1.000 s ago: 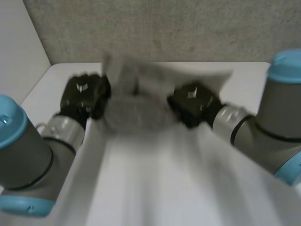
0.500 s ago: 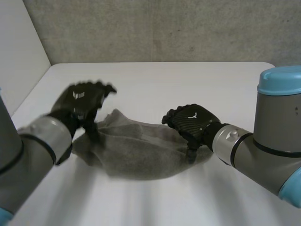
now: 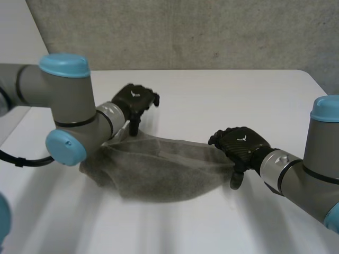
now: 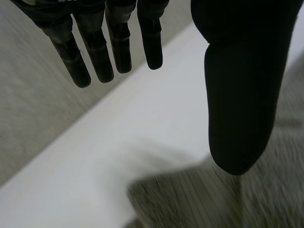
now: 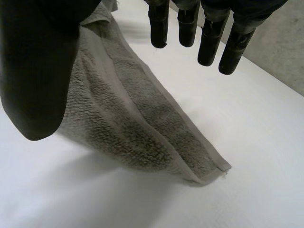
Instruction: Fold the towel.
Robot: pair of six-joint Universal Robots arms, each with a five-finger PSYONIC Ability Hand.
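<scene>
A white table (image 3: 222,95) was seen before a grey wall (image 3: 185,32). A grey terry towel (image 3: 159,172) was laid crumpled on the table, bunched into a long heap between the two arms. One hemmed corner of it was seen below the right hand's fingertips in the right wrist view.

The left hand (image 3: 135,99) was held over the far left end of the towel. Its fingers (image 4: 118,42) were kept straight and spread well away from the thumb, and nothing was held in it. Whether the thumb tip touched the cloth could not be told.

The right hand (image 3: 241,145) was held at the towel's right end, with its thumb pointed down just beside the cloth. Its fingers (image 5: 209,38) were straight and clear of the towel, and nothing was gripped. Part of the towel was hidden behind the thumb (image 5: 38,71) in the right wrist view.
</scene>
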